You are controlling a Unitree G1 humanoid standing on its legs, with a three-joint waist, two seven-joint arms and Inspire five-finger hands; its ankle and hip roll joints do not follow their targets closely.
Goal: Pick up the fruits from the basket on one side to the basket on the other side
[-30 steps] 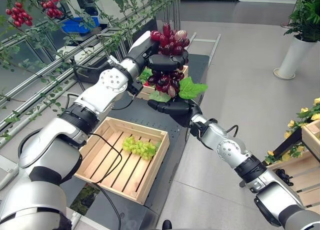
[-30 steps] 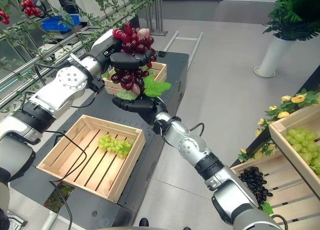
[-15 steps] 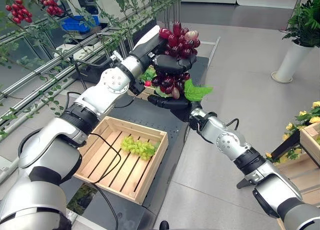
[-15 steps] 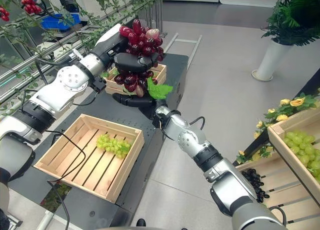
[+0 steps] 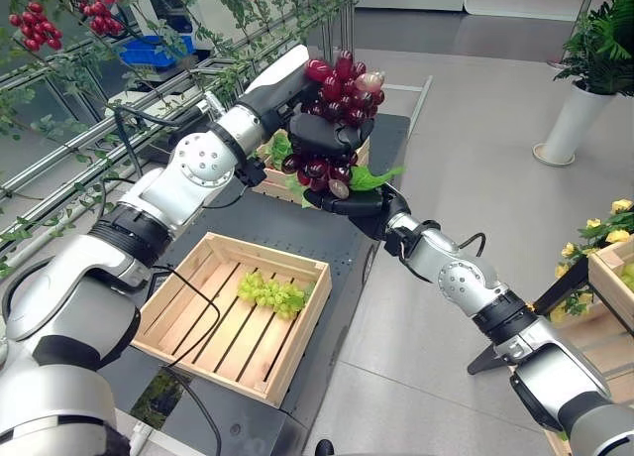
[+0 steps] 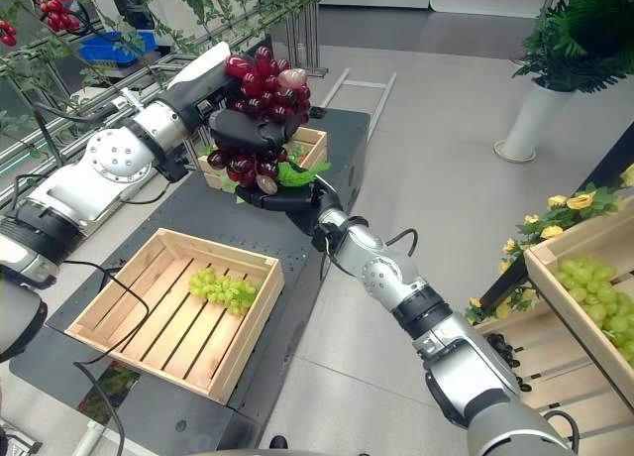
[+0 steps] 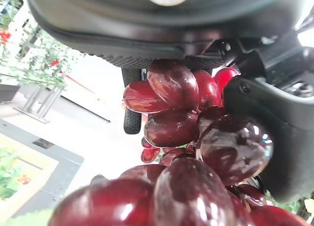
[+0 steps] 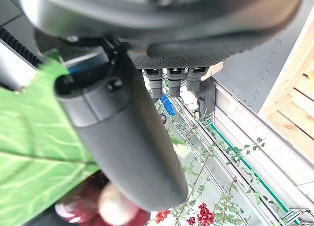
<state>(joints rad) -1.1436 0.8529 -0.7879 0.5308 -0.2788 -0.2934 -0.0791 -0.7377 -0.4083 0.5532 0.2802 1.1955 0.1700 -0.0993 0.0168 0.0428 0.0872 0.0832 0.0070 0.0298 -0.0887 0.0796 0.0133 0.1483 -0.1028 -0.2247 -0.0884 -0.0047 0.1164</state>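
Red grapes: a dark red bunch of grapes (image 5: 335, 99) with a green leaf (image 5: 369, 177) hung in the air above the far wooden crate (image 6: 309, 141).
Left hand: the left hand (image 5: 322, 134) had its fingers and thumb curled around the bunch.
Right hand: the right hand (image 5: 349, 202) lay flat and straight-fingered just under the bunch, cupping it.
Near crate: the near wooden crate (image 5: 203, 317) held green grapes (image 5: 271, 292).
Table: both crates sat on a dark table (image 5: 238, 218).
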